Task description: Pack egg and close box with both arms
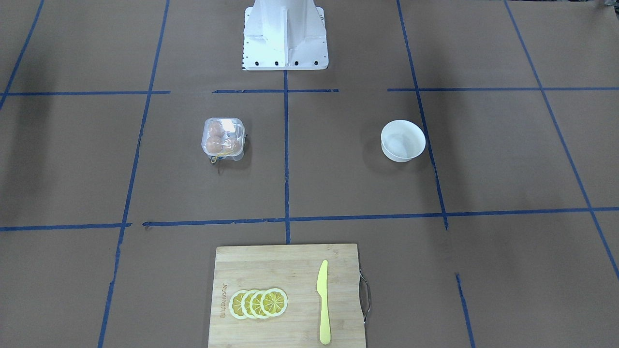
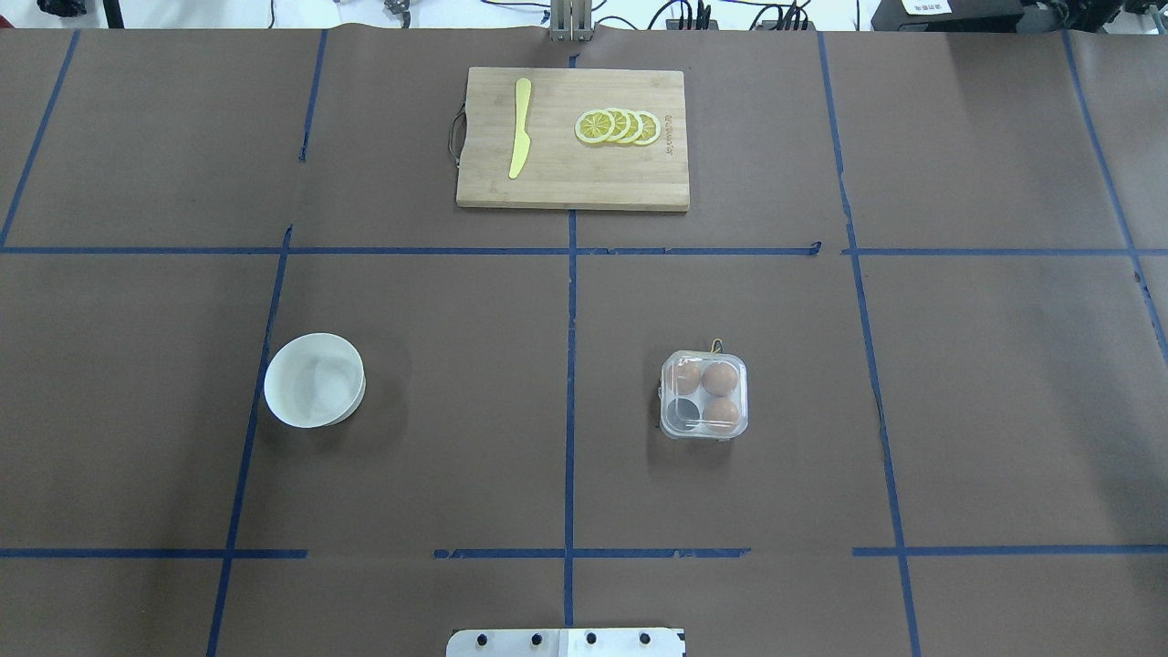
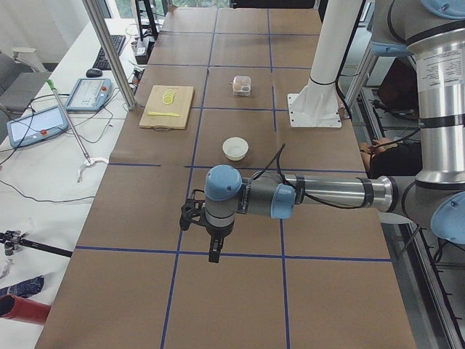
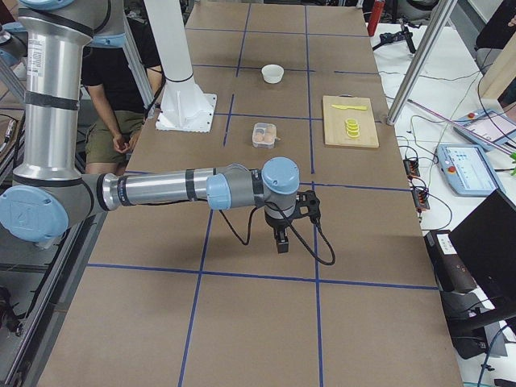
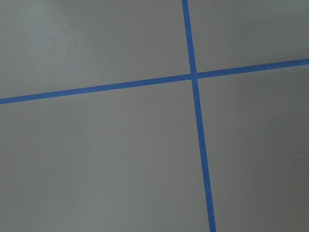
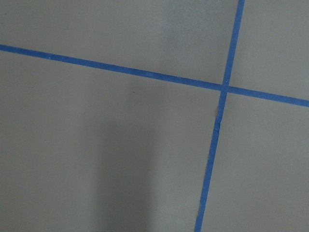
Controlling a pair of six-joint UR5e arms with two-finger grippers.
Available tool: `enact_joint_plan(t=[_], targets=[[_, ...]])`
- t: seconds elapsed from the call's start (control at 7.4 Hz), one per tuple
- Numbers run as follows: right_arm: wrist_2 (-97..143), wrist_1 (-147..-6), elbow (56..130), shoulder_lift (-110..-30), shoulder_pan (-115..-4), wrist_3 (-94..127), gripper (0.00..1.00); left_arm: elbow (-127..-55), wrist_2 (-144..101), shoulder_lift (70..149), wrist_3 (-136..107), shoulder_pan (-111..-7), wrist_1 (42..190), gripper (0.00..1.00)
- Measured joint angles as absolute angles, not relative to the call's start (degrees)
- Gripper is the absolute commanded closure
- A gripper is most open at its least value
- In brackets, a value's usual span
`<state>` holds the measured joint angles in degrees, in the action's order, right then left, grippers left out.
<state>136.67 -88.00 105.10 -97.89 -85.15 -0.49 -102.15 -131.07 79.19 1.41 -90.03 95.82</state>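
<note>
Box (image 2: 703,394) sits mid-table, just right of the centre tape line, and its lid looks to be down. Three eggs (image 2: 720,377) show through the plastic, with one cell unfilled. Over on the left, no egg shows in the bowl (image 2: 315,380). I'd call the packing done and the closing likely done, though I can't tell whether the lid is snapped. The left gripper (image 3: 216,251) and right gripper (image 4: 280,240) hang at the table's (image 2: 1004,411) two ends, well apart from the box. I can't tell whether either is spread or pressed together.
</note>
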Motion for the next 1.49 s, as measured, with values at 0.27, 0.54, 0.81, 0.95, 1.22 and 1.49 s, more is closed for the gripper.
enact_joint_plan(t=[0.27, 0.54, 0.81, 0.95, 1.22, 1.49], targets=[[137.4, -87.8, 105.4, -97.8, -85.0, -0.4, 0.00, -103.1, -132.3, 77.8, 1.4, -90.0, 95.6, 0.00], [139.2, -87.7, 106.4, -97.7, -85.0, -0.4, 0.00, -103.8, -132.4, 77.2, 1.0, -90.0, 95.7, 0.00], [139.7, -87.8, 107.1, -97.6, -84.7, 0.3, 0.00, -104.0, -132.2, 77.1, 0.4, -89.9, 95.8, 0.00], [139.7, -87.8, 107.1, -97.5, -84.5, 1.4, 0.00, -104.0, -132.2, 77.1, 0.4, -89.9, 95.9, 0.00], [139.7, -87.9, 107.3, -97.3, -84.3, 2.4, 0.00, -103.9, -132.3, 77.0, 0.3, -90.0, 96.0, 0.00], [139.9, -87.9, 107.4, -97.3, -84.3, 2.6, 0.00, -103.9, -132.2, 77.0, 0.4, -90.0, 96.0, 0.00]])
